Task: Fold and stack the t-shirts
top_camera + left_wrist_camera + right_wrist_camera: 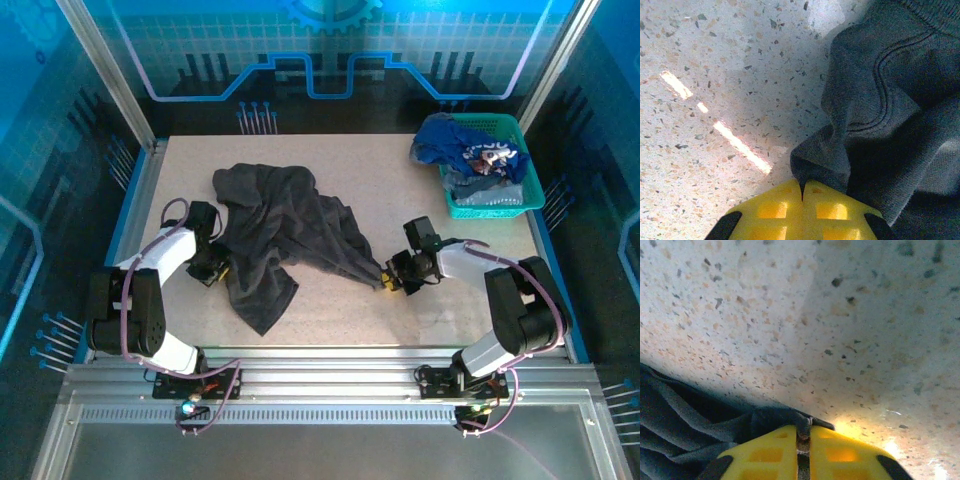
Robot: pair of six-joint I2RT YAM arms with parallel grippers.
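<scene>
A large charcoal-grey t-shirt [275,225] lies crumpled across the middle of the speckled table. My left gripper [215,268] sits at its left edge, shut on a fold of the grey cloth [840,150], with its yellow fingers [775,210] pressed together. At the shirt's right tip my right gripper [390,280] is closing on a thin corner of the same cloth [790,417], low over the table; its yellow fingers [840,452] have the edge between them. More t-shirts, a royal-blue one with pale print [470,150] and pale grey-blue ones [480,190], are heaped in the teal basket.
The teal mesh basket [527,165] stands at the back right corner. Metal rails frame the table [400,200] on the left and right, and a blue-lit glass wall closes the back. Bare tabletop lies between the shirt and the basket.
</scene>
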